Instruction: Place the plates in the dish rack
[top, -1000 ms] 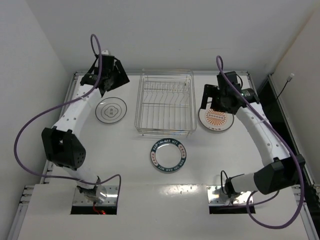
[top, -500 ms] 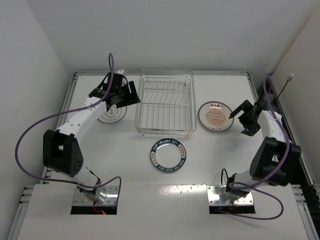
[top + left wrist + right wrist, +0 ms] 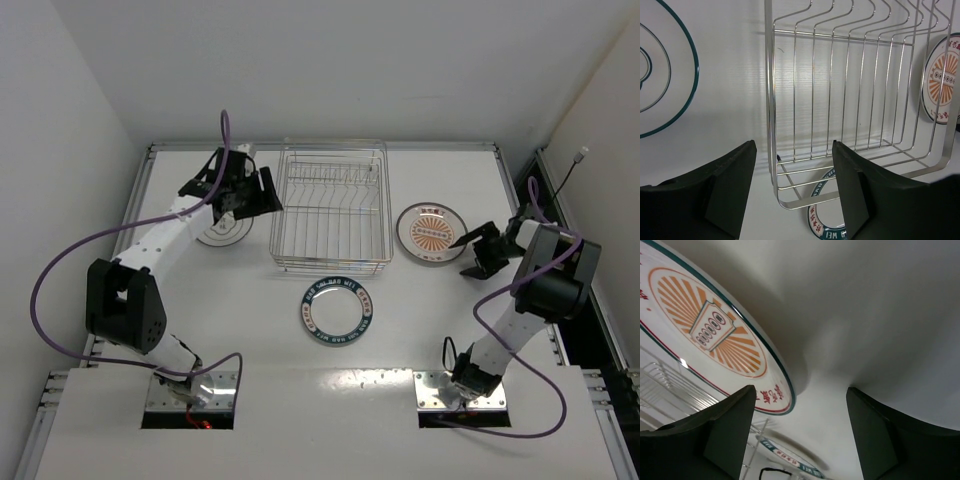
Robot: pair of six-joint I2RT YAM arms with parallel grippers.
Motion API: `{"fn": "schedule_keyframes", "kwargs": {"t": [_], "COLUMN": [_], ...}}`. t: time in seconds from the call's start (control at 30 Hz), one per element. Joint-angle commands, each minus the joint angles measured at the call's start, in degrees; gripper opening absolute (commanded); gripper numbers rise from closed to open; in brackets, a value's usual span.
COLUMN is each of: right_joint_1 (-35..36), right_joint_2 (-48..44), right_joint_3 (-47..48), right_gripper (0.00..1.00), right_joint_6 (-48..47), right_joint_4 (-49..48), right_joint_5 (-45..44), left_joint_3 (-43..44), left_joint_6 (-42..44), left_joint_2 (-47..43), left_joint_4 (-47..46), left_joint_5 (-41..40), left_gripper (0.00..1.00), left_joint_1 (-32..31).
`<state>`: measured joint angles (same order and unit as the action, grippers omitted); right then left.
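Hovering open, empty right end effector [image 3: 473,252] at orange sunburst plate [image 3: 432,232] 4 o'clock rim; left end effector [image 3: 262,196] likewise open, empty. Next: straddling rim, closing.

Both arms are built alike — white tubular links joined by blocky black joint housings. The left arm [image 3: 160,235] and the right arm [image 3: 505,330] each carry a thin purple cable [image 3: 34,295] that hangs loose in wide loops. Each is bolted to a bare metal mounting plate [image 3: 225,390], and a bit of red wire [image 3: 205,424] shows by the left one. The left gripper [image 3: 792,192] and right gripper [image 3: 800,435] have broad matt-black fingers [image 3: 727,192] — flat-faced and wedge-shaped.
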<state>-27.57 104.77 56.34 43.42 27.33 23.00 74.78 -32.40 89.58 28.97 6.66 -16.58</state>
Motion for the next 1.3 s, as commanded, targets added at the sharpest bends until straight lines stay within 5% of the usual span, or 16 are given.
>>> {"fn": "schedule_keyframes", "kwargs": {"t": [0.0, 0.2, 0.37, 0.6, 0.83, 1.03, 1.27], "right_joint_1": [0.4, 2.3, 3.0, 3.7, 13.0, 25.6, 40.5], "right_joint_2": [2.3, 7.5, 9.3, -3.5, -16.4, -16.0, -7.8], "right_joint_3": [1.0, 4.5, 7.5, 11.5, 21.1, 32.9, 44.9], "right_gripper": [0.69, 0.40, 0.00, 0.00, 0.00, 0.00, 0.00], "right_joint_6": [3.4, 6.2, 6.2, 4.1, 2.5, -3.2, -8.1], "right_joint_4": [-5.1, -6.1, -2.9, 1.0, -0.7, 1.0, 9.3], "right_joint_5": [3.6, 4.9, 3.3, -5.9, -15.3, -28.0, -52.6], "left_joint_3": [3.0, 6.0, 6.0, 4.9, 4.9, 5.5, 4.9], "left_joint_6": [0.4, 1.6, 1.6, 1.6, 1.6, 1.6, 2.2], "left_joint_2": [-1.6, -1.1, -1.1, -2.2, -1.7, -1.7, -1.7], "left_joint_4": [0.2, 2.9, 4.1, 4.7, 5.2, 5.7, 5.7], "left_joint_5": [1.0, 0.5, 0.5, -0.1, -3.0, -3.1, -3.1], "left_gripper": [0.59, 0.59, 0.59, 0.59, 0.59, 0.59, 0.59], "left_joint_1": [0.1, 0.7, 1.8, 1.8, 1.8, 2.3, 2.3]}}
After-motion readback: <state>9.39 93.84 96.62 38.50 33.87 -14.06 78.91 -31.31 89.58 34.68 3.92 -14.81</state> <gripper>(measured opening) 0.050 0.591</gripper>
